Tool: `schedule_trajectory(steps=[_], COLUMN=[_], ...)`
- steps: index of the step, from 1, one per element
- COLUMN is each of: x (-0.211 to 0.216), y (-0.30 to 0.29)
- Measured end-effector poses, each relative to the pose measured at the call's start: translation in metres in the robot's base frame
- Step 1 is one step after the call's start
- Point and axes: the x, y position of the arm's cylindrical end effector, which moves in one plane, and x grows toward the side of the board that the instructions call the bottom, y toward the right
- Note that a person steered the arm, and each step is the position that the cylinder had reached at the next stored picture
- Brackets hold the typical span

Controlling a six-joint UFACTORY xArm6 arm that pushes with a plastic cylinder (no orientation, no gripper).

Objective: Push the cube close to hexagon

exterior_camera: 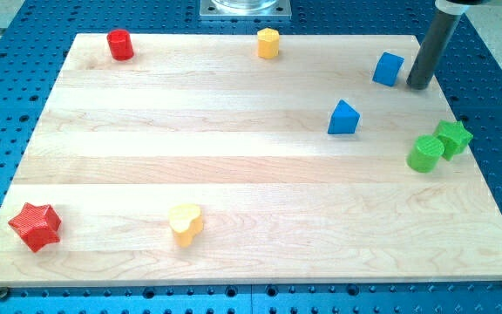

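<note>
A blue cube [389,68] sits near the view's top right on the wooden board [234,166]. A yellow hexagon [268,43] sits at the top edge, left of the cube and well apart from it. My tip [418,86] is the lower end of a dark rod just to the right of the blue cube, a small gap away from it.
A blue triangular block [344,118] lies below the cube. A green cylinder [424,153] and a green star [453,138] touch at the right edge. A red cylinder [120,44] is top left, a red star [35,227] bottom left, a yellow heart [185,223] bottom centre-left.
</note>
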Motion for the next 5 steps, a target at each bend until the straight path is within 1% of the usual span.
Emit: schedule_trajectory(steps=[1, 2, 3, 4, 5], x=[0.0, 0.0, -0.016, -0.02, -0.024], y=[-0.061, -0.032, -0.007, -0.076, -0.119])
